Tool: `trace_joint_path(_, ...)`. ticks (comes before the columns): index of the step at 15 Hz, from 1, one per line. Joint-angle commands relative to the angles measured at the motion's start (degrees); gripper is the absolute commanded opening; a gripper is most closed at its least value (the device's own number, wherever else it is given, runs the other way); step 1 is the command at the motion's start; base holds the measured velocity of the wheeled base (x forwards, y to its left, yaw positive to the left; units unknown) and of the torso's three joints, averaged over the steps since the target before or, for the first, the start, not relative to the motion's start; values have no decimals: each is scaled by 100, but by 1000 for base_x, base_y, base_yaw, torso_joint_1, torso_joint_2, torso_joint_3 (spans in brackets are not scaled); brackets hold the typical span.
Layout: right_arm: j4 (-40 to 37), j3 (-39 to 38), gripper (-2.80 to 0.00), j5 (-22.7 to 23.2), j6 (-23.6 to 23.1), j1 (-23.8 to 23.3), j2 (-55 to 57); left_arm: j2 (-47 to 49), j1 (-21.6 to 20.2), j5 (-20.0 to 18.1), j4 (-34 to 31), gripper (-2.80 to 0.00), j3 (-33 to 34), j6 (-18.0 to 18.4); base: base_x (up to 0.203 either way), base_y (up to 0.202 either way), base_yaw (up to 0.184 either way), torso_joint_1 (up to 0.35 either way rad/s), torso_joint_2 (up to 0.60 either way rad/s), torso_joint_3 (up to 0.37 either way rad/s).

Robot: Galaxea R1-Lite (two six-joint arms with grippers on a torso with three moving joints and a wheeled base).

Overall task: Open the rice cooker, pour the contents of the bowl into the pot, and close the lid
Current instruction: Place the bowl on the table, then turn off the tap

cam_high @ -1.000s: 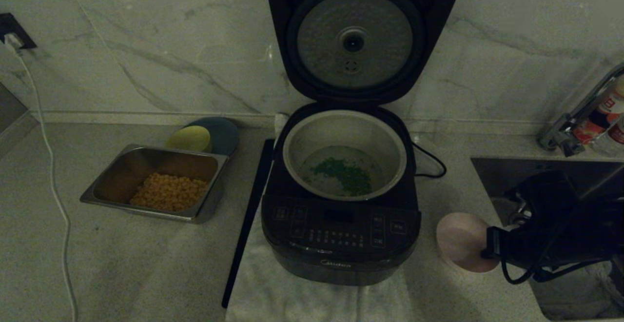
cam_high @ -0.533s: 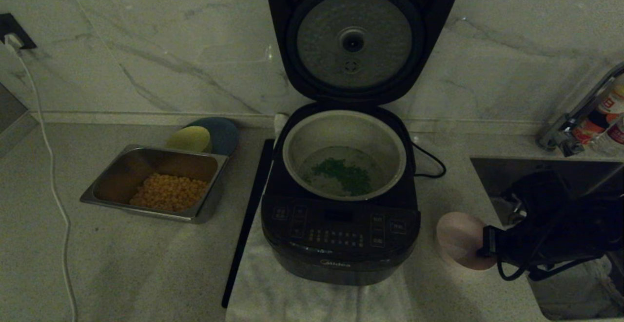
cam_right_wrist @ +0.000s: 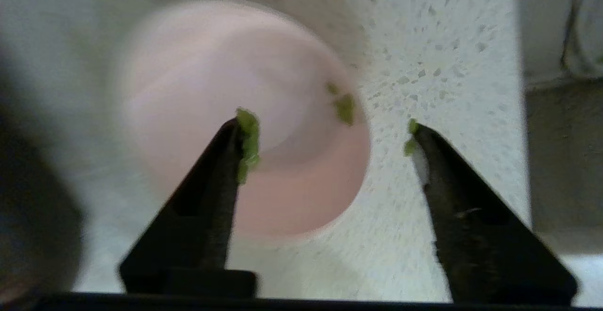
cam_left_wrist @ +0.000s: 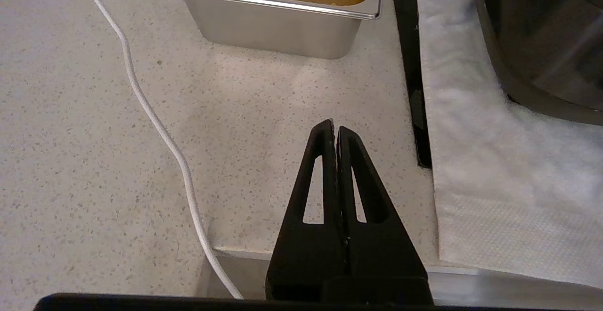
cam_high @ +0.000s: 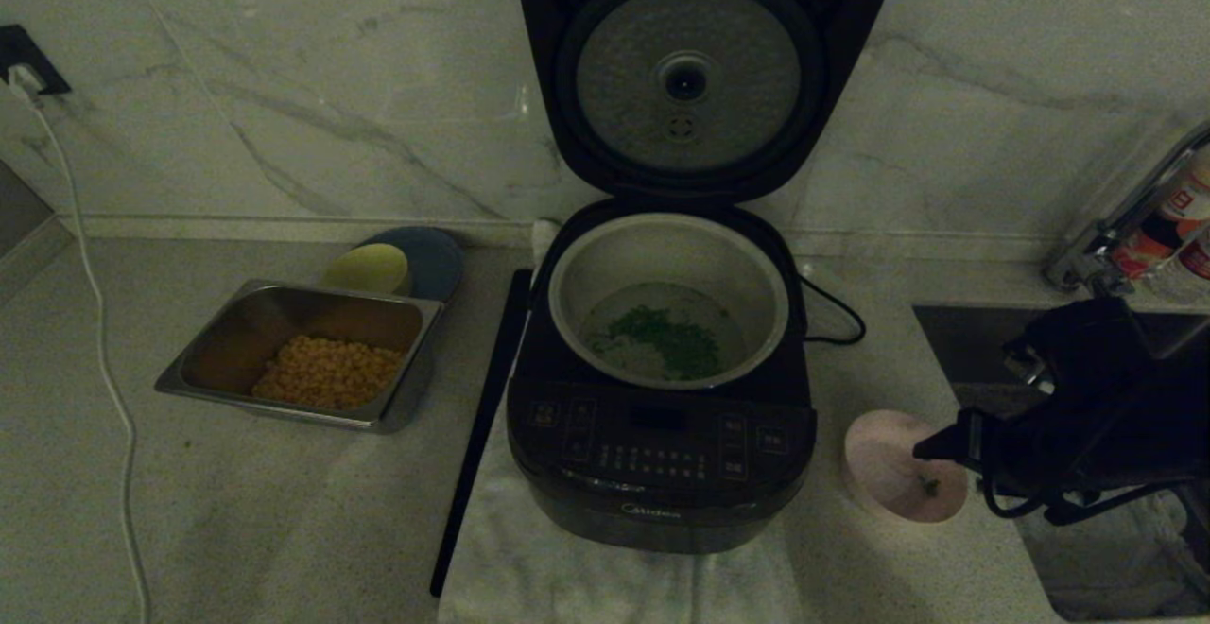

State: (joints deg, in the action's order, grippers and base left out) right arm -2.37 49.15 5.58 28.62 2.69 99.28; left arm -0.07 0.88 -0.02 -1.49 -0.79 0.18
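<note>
While the bowl (cam_high: 896, 465) sits on the counter (cam_high: 236, 511) right of the rice cooker (cam_high: 662, 454), the right gripper (cam_right_wrist: 325, 136) hangs over its rim with fingers (cam_right_wrist: 226, 160) spread wide, holding nothing; green bits cling to both tips. Perhaps two flecks remain inside. One lid (cam_high: 695, 71) stands raised, chopped greens (cam_high: 666, 336) in the pot (cam_high: 581, 269). Beside the steel tray (cam_left_wrist: 273, 23), the left gripper (cam_left_wrist: 335, 129) is pressed together.

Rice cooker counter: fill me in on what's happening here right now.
The rice cooker stands with its lid up and chopped greens in the pot. The right gripper is open at the nearly empty pink bowl on the counter. The left gripper is shut, parked off to the left.
</note>
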Motion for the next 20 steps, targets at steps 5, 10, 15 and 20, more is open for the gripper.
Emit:
trace_joint_path(5,-975,801,-280,-401,60,-141,-1707,-1,0,2,-1,-280,0,-1,0,0,0,0,0,0)
trace_joint_path(10,-912,789,-280,-1233,-299,-1069,-1374,-1,0,2,-1,-280,0,-1,0,0,0,0,0,0)
trace_joint_path(15,-327,671,-280,-1700,-616,-1723,-747,-1,5,2,-1,-280,0,-1,0,0,0,0,0,0)
trace_joint_path(20,785,795,-280,-1885,-964,-2286,255,-1,0,2,-1,-280,0,-1,0,0,0,0,0,0)
